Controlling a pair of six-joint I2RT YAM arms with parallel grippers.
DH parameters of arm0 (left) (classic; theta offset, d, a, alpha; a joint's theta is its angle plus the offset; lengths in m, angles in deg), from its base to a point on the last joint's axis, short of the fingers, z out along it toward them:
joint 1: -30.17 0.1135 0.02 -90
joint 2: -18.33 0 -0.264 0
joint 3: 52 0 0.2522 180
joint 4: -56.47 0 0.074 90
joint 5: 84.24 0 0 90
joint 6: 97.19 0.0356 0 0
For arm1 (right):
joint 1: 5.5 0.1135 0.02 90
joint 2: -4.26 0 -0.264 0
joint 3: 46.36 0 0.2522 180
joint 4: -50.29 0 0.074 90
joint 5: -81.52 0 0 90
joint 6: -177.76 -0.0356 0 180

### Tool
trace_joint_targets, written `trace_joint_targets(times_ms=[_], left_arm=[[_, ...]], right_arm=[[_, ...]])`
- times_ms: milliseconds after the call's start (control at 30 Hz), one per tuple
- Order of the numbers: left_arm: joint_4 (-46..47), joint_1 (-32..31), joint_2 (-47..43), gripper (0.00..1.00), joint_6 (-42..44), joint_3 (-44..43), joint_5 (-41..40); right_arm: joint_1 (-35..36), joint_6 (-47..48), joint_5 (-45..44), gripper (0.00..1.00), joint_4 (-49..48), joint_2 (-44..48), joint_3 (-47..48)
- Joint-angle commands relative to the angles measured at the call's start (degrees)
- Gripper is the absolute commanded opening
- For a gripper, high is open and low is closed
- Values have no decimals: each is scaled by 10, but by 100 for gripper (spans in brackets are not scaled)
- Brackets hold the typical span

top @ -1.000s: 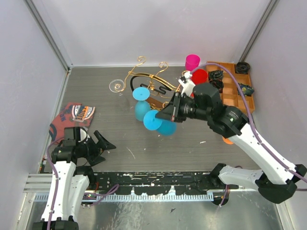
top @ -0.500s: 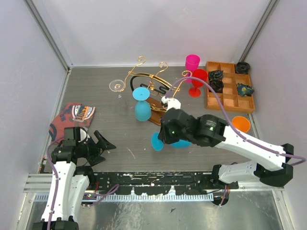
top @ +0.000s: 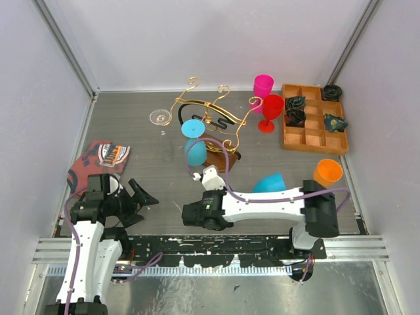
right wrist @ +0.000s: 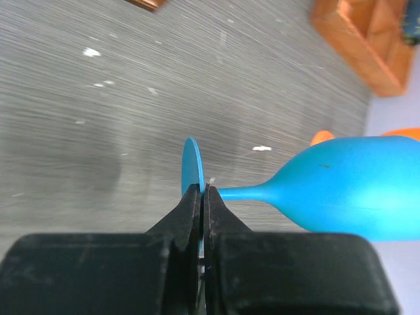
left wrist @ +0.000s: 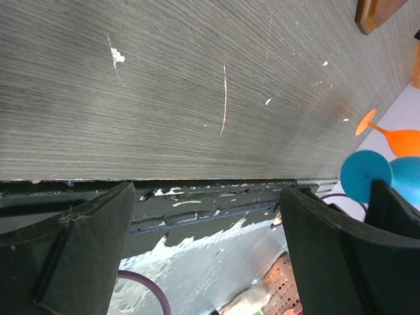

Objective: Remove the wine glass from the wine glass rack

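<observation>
One wine glass (top: pixel 269 182) nearer, right claw (right wrist: pixel 202 191) clamped

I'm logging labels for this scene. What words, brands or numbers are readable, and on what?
Nothing reads clearly in any view.
Red packet at the table's left edge: a badge-like print, too blurred to read.
Dark items in the orange tray: patterned, no legible lettering.

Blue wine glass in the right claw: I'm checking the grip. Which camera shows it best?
Right wrist: the right claw is shut on the foot of the blue wine glass, stem and bowl plain. Top view shows only its bowl beside the arm; left wrist catches foot and bowl at its edge.
</observation>
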Motion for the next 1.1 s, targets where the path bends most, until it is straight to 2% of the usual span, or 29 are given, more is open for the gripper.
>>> trace_joint_targets(times_ms=[0, 133, 300, 400, 567, 700, 1067], left_arm=[[-14, 0, 1, 98, 13, 5, 6], [-11, 0, 6, 98, 12, 6, 7], [-11, 0, 6, 98, 13, 5, 8], [-14, 0, 6, 98, 15, 4, 10], [-8, 0, 8, 98, 13, 6, 12], [-6, 0, 12, 98, 14, 6, 15], [-1, 0, 16, 98, 16, 8, 24]], right_arm=[[-2, -78, -97, 1, 48, -42, -49], [0, -93, -146, 1, 44, -88, -74], [-11, -45, -217, 1, 43, -162, -62], [-30, -15, -232, 1, 26, -174, -64], [-46, 81, -217, 1, -45, -185, -74], [-67, 145, -149, 1, -102, -209, -72], [-68, 89, -108, 1, -40, -292, -30]])
